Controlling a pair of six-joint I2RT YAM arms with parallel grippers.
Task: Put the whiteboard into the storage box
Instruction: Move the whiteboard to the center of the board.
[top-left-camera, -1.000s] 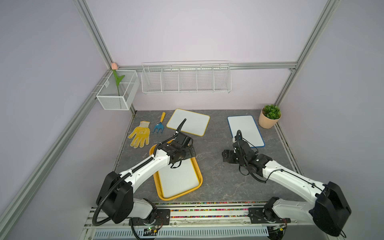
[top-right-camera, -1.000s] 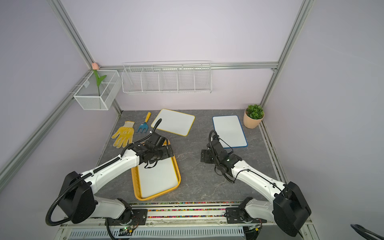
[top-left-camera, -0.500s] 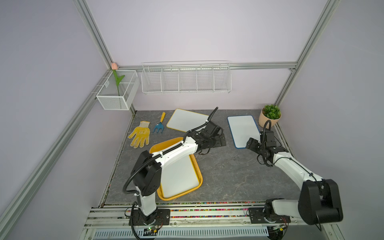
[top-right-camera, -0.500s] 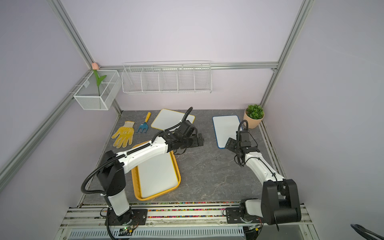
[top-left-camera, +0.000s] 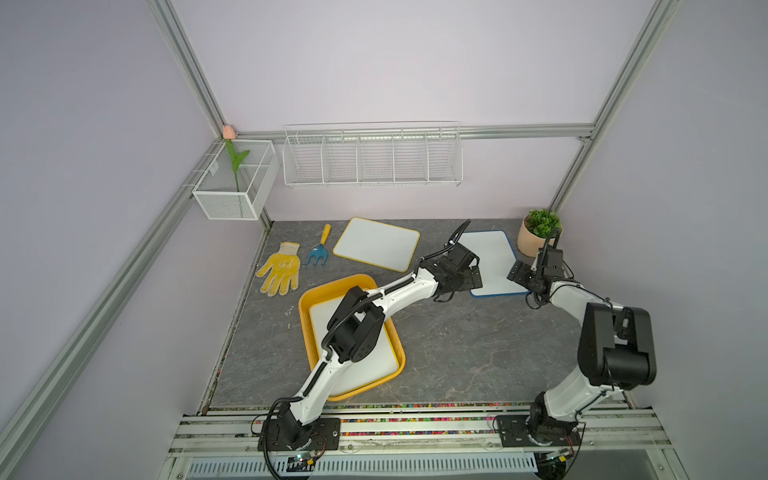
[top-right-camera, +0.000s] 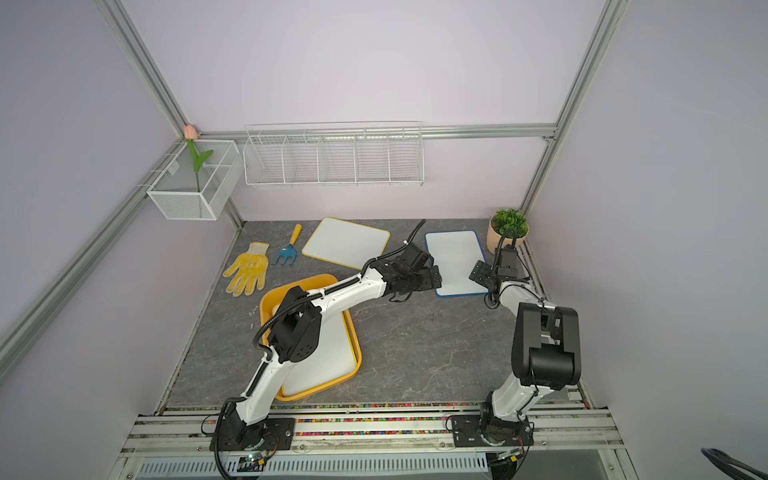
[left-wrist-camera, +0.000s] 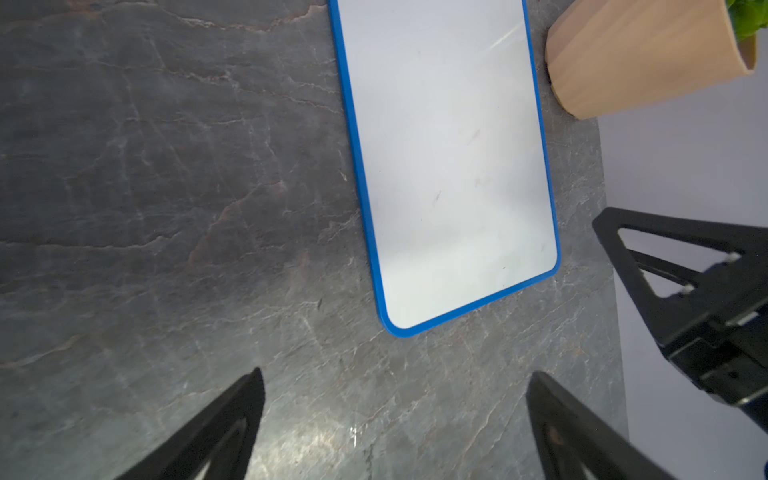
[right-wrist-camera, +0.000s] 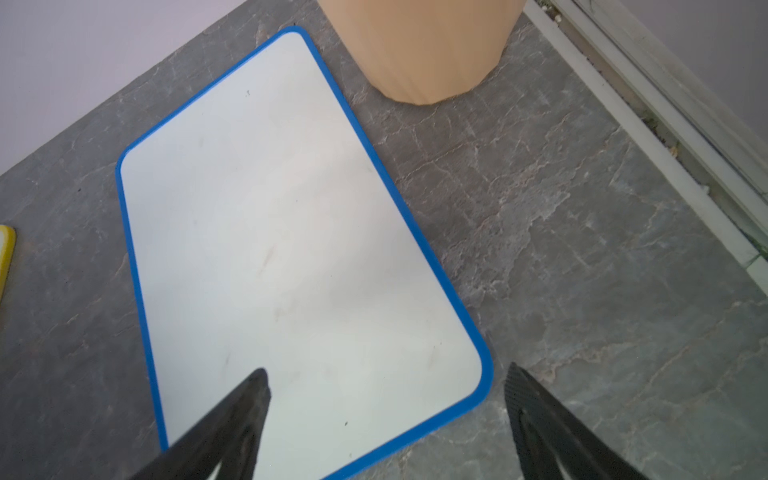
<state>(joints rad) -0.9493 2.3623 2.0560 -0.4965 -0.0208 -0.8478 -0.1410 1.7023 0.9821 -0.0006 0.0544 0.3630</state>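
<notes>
The left gripper (top-left-camera: 468, 278) and right gripper (top-left-camera: 518, 275), both spread wide and empty, have swung over to the near corners of the blue-framed whiteboard (top-left-camera: 494, 255). It lies flat on the table, well apart from the storage box (top-left-camera: 305, 303), so a pickup looks imminent. The left arm (top-left-camera: 399, 293) hides much of the box and of the second whiteboard (top-left-camera: 374, 361) inside it. Neither gripper touches the blue-framed board.
</notes>
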